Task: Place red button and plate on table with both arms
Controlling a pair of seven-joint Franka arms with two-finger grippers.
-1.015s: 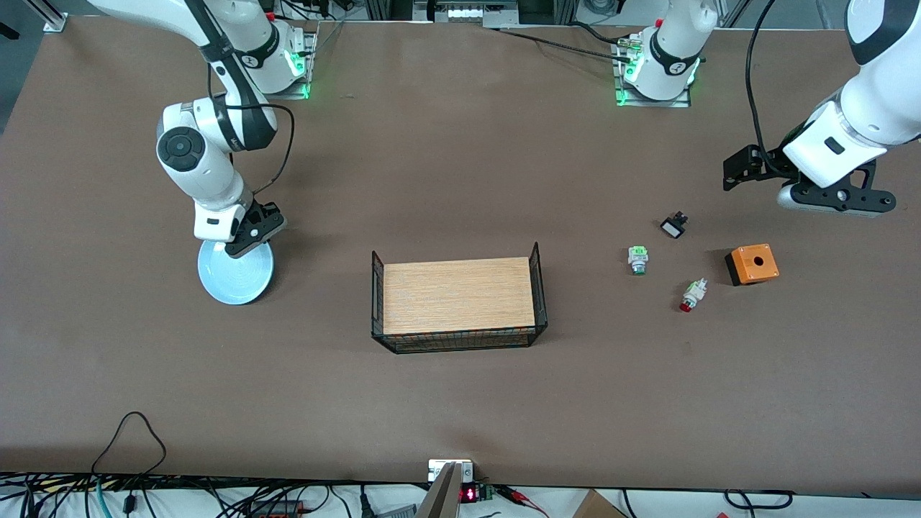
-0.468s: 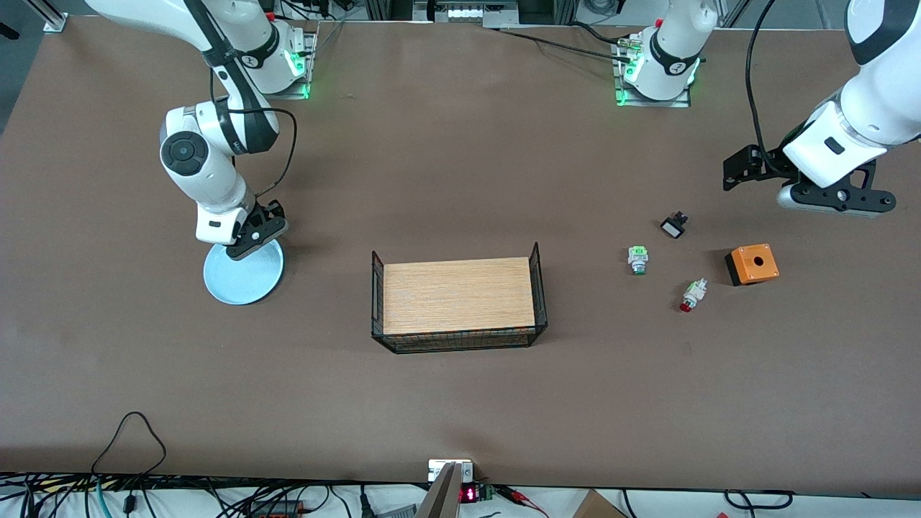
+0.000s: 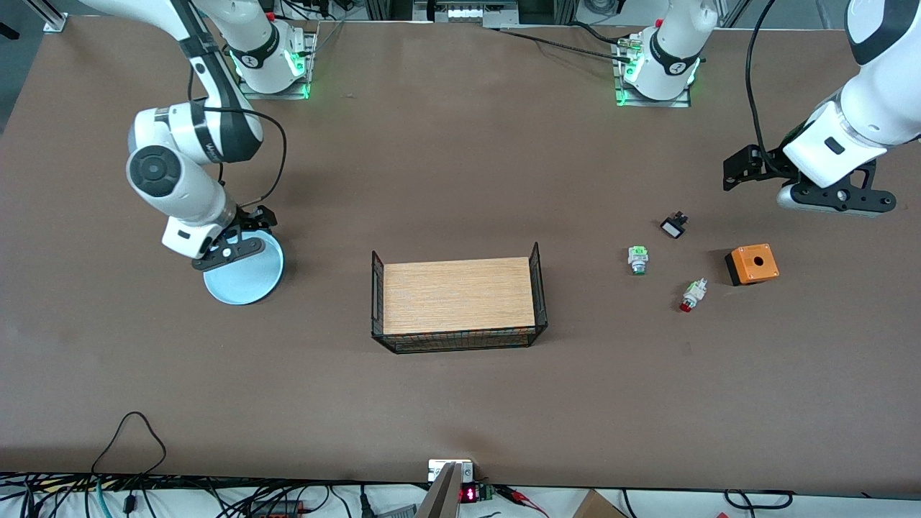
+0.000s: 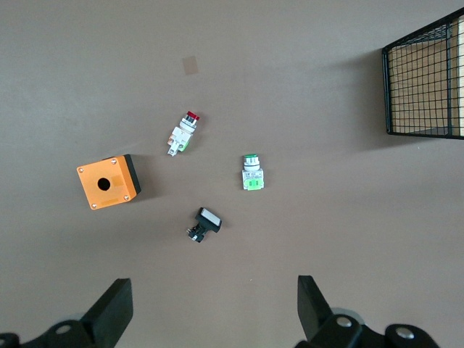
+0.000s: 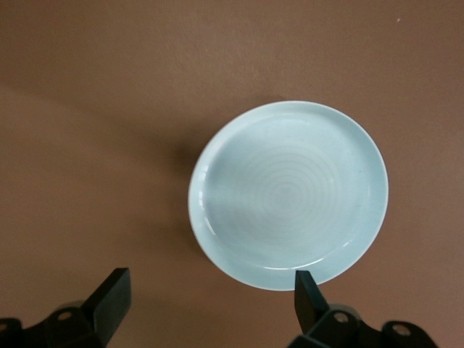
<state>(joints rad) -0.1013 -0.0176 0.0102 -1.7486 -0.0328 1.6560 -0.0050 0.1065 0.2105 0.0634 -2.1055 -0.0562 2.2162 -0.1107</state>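
We see the red button (image 3: 691, 296) lying flat (red cap toward the front camera), plate (image 3: 248, 274) level; right gripper (image 3: 229, 248) and left gripper (image 3: 806, 187) both spread, empty.

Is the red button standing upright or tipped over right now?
Tipped over. The red button lies on its side on the table, red cap toward the front camera, body toward the robots' bases.

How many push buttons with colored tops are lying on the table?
2. The red button lies nearer the front camera, beside the orange box; the green button lies between it and the wire tray.
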